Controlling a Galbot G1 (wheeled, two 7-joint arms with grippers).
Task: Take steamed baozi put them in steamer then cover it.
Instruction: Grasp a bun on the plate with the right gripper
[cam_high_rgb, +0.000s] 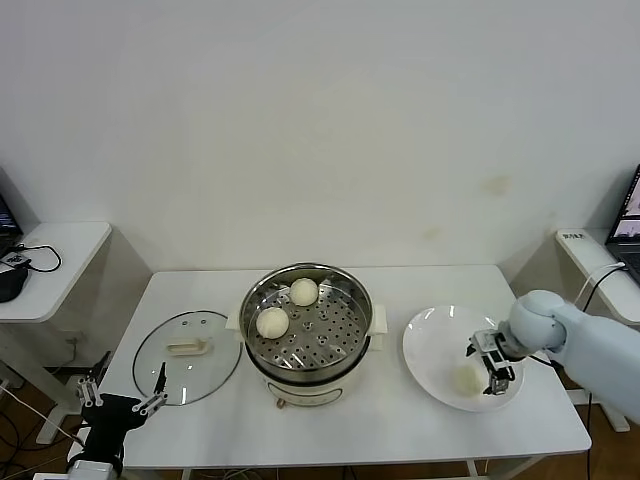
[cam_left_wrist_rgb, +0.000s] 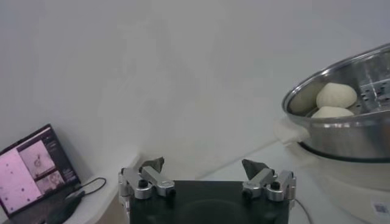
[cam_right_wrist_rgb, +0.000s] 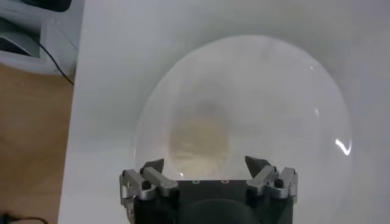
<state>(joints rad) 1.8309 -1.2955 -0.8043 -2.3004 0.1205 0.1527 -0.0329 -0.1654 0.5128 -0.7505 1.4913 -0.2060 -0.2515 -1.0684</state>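
The steel steamer (cam_high_rgb: 345, 325) sits on a white pot at the table's middle. Two cream baozi (cam_high_rgb: 303, 291) (cam_high_rgb: 272, 322) lie on its perforated floor. A third baozi (cam_high_rgb: 466, 379) rests on the white plate (cam_high_rgb: 435, 340) to the right. My right gripper (cam_high_rgb: 493, 378) hangs open just beside and above it. In the right wrist view that baozi (cam_right_wrist_rgb: 198, 143) lies between the spread fingers of the right gripper (cam_right_wrist_rgb: 204, 165), over the plate (cam_right_wrist_rgb: 280, 85). The glass lid (cam_high_rgb: 187, 355) lies flat left of the steamer. My left gripper (cam_high_rgb: 122, 398) stands open and empty at the table's front left corner.
The left wrist view shows the left gripper (cam_left_wrist_rgb: 203, 165), the steamer (cam_left_wrist_rgb: 347, 131) with a baozi (cam_left_wrist_rgb: 336, 94) inside, and a laptop (cam_left_wrist_rgb: 33, 173) on a side table. Low side tables (cam_high_rgb: 60, 255) (cam_high_rgb: 600, 255) flank the main table. The wall rises close behind.
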